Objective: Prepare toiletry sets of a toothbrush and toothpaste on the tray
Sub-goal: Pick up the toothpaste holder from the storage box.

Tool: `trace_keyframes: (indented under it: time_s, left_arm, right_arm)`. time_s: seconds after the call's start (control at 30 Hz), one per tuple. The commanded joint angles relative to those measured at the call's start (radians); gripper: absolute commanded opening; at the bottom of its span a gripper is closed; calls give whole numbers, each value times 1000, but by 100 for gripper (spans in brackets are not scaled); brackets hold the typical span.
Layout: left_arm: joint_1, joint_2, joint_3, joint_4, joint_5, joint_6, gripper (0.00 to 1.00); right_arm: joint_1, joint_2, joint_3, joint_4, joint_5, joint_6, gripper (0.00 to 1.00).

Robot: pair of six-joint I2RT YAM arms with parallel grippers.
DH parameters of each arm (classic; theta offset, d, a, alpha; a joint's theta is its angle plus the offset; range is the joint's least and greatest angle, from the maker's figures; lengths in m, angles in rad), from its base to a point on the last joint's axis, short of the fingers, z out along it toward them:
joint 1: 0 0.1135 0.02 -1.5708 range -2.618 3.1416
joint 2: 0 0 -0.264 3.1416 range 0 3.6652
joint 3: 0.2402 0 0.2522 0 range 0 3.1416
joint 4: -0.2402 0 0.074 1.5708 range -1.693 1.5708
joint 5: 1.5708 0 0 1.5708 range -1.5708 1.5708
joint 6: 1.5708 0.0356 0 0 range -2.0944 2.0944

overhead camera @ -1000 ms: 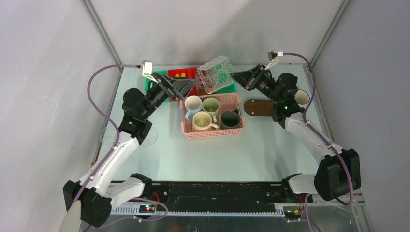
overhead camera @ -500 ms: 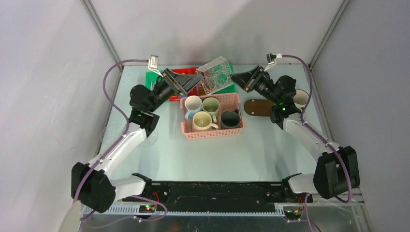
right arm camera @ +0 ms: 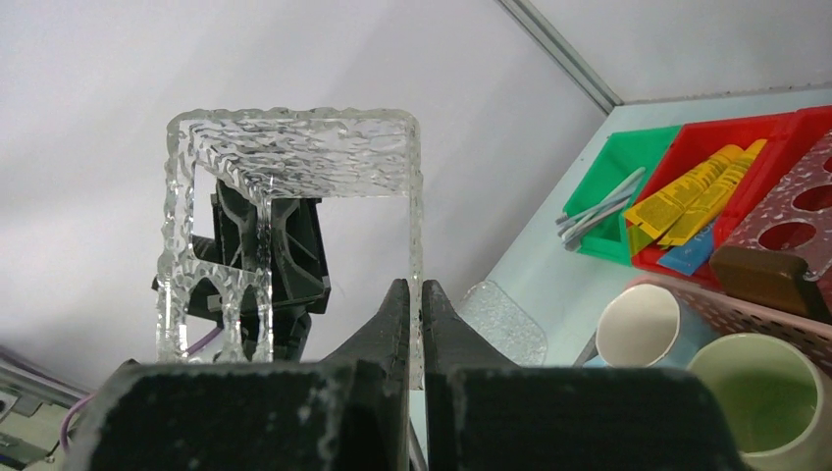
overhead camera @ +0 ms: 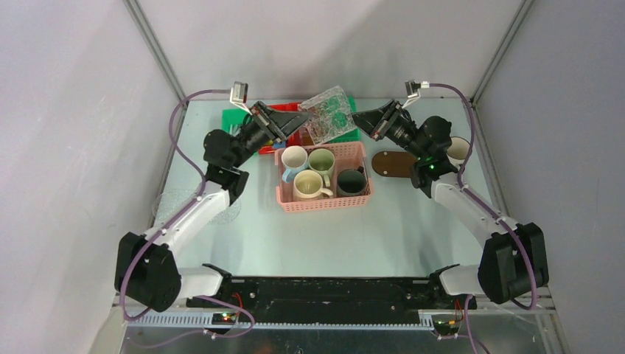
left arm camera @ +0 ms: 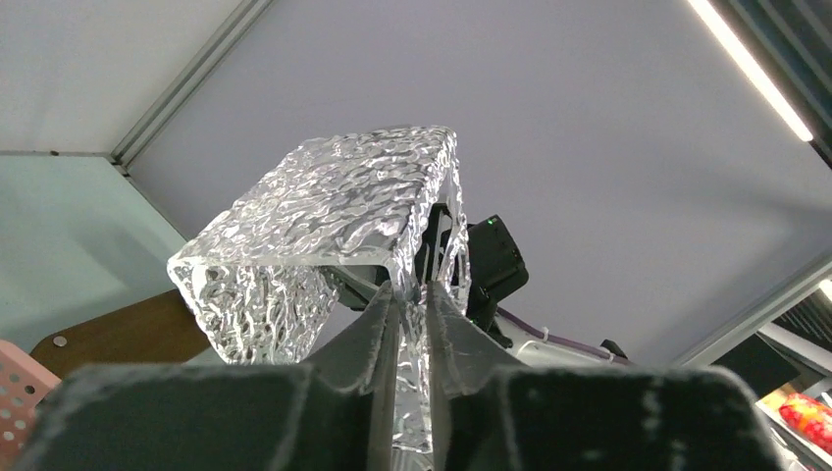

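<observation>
A clear textured holder (overhead camera: 328,114) hangs in the air over the back of the pink basket (overhead camera: 324,203), held from both sides. My left gripper (overhead camera: 304,118) (left arm camera: 409,289) is shut on one wall of the holder (left arm camera: 324,206). My right gripper (overhead camera: 357,118) (right arm camera: 408,287) is shut on the opposite wall of the holder (right arm camera: 294,137). The dark wooden tray (overhead camera: 394,164) lies right of the basket. Mugs stand in the basket: white (overhead camera: 295,157), pale green (overhead camera: 321,160), cream (overhead camera: 308,184), dark (overhead camera: 351,181). Yellow tubes (right arm camera: 687,186) and thin brushes (right arm camera: 594,206) lie in the back bins.
A green bin (right arm camera: 613,186) and a red bin (right arm camera: 746,157) stand at the table's back edge. Another mug (overhead camera: 461,147) stands by the right arm. Clear patterned discs (overhead camera: 168,203) lie at the left. The enclosure walls stand close on both sides.
My left gripper swung in from the left and closed on the holder's wall. The holder tipped flatter. The right gripper kept its grip and barely moved.
</observation>
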Motion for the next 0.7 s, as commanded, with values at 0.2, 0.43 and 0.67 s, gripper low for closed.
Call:
trace_keyframes:
  time_s: [0.2,0.43,0.67]
  left_arm:
    - [-10,-49,-17,43,4,30,0]
    - [-11,-106,-35,-105,-71,143,0]
    - [-18,-146,-32,-329,-217,247,0]
  right_arm:
    - [3,-47,8,-56,34,-99,31]
    - [-47,-146,11,-236,118,-265,51]
    - [-25,-256,125,-584,276,-552,55]
